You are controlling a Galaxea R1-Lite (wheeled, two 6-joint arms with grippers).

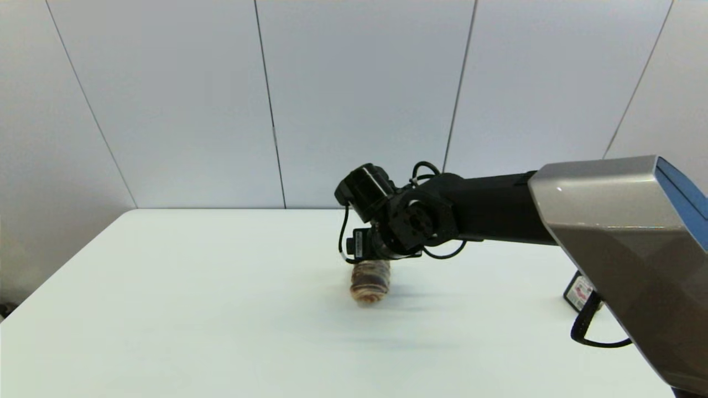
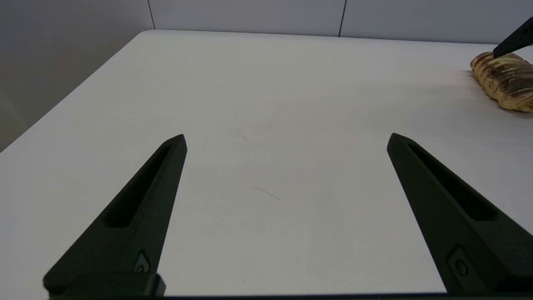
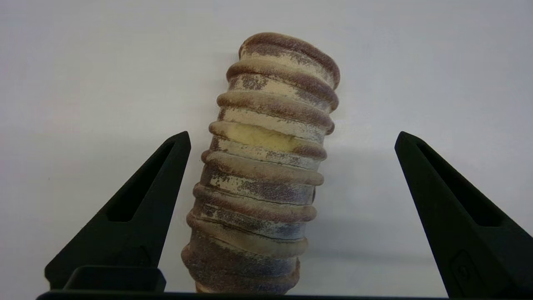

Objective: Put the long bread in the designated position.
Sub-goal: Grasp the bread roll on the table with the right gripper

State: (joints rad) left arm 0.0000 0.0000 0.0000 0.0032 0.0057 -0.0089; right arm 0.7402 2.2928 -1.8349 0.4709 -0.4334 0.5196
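The long bread (image 1: 369, 283) is a ridged loaf banded in brown, tan and yellow, lying on the white table (image 1: 193, 304) near its middle. My right gripper (image 3: 291, 137) is open directly over it, one finger on each side of the loaf (image 3: 262, 175), with a gap to both. From the left wrist view the bread (image 2: 504, 81) shows far off, with a right fingertip (image 2: 514, 41) above it. My left gripper (image 2: 287, 139) is open over bare tabletop, holding nothing. No mark shows the designated position.
A small black box with a red-and-white label (image 1: 579, 292) lies at the table's right side, partly behind my right arm (image 1: 608, 221). A black cable loop (image 1: 594, 331) hangs beside it. Grey wall panels stand behind the table's far edge.
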